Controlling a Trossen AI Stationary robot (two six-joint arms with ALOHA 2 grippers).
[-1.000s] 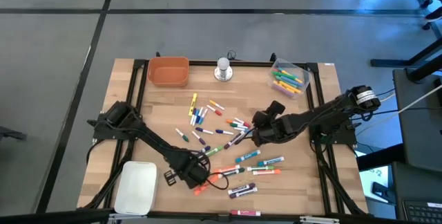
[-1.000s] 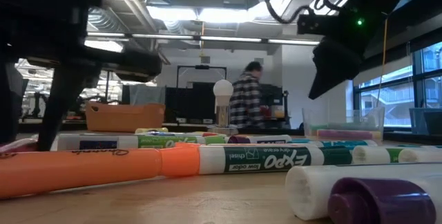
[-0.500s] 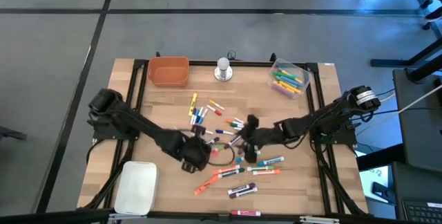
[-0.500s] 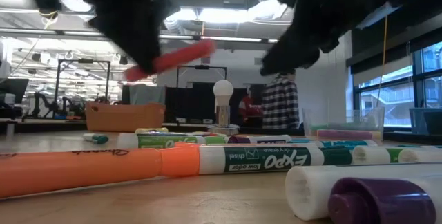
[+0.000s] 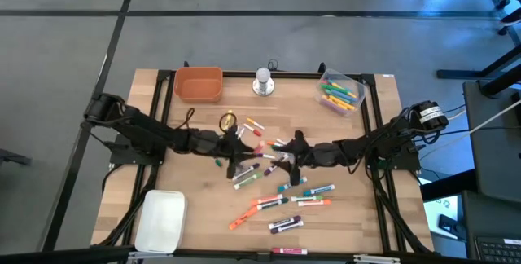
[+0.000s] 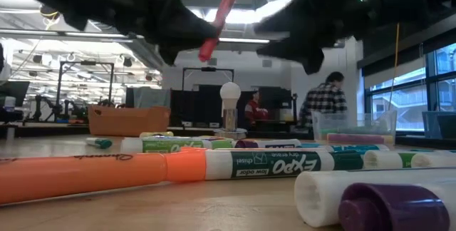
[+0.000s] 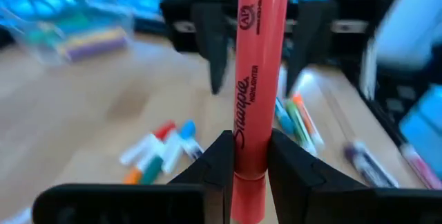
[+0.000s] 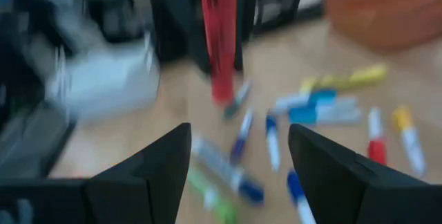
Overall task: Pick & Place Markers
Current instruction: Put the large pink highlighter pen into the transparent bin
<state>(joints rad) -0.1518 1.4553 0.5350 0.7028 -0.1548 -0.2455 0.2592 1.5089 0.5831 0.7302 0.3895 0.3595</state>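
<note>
Lifting clear of the desk (image 5: 163, 109) now, the left gripper (image 7: 246, 156) is carrying a red marker (image 7: 252, 79) it already had a second ago: back then it was down near the front edge among the orange pens, and since then it has swung up toward the middle of the desk. Its fingers (image 7: 214, 162) are pinching the marker's lower end, with the barrel standing up between them. In the low view the red marker (image 6: 217, 23) is tilting in the air, well above the scattered markers (image 5: 281, 203) lying on the wood.

The right gripper (image 8: 238, 156) is closing in from the other side, its fingers (image 8: 331, 169) spread wide and holding nothing, pointing straight at the raised marker. It has slid from the right part of the desk to the centre, so the two arms are now facing each other.

That looks like a hand-over in the making, probably so the right arm can take the marker to the clear bin (image 5: 340, 93) at the back right corner. The orange bin (image 5: 198, 85) is sitting at the back left.
</note>
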